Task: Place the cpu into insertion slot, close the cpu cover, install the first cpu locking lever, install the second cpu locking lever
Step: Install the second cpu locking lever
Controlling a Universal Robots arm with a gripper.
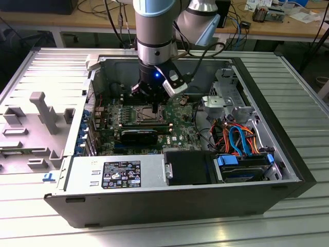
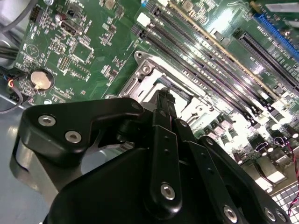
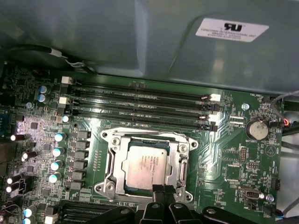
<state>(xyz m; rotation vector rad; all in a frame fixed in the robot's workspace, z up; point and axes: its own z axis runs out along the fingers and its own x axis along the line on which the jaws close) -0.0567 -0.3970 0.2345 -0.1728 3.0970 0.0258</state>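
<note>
1. The cpu [image 3: 147, 165] lies flat in the insertion slot [image 3: 113, 164] on the green motherboard [image 3: 224, 158].
2. The cpu cover [image 3: 180, 161] is closed around it.
3. The claw [image 3: 163, 190] is pressed together, its tips at the edge of the slot.
4. The computer case [image 1: 288, 154] lies open on the metal surface [image 1: 303, 77].

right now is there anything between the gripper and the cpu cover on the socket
Nothing visible does. In the first wrist view the gripper sits right at the edge of the cpu cover, which lies flat over the insertion slot with the cpu showing through its opening. No cable or part crosses between them.
</note>
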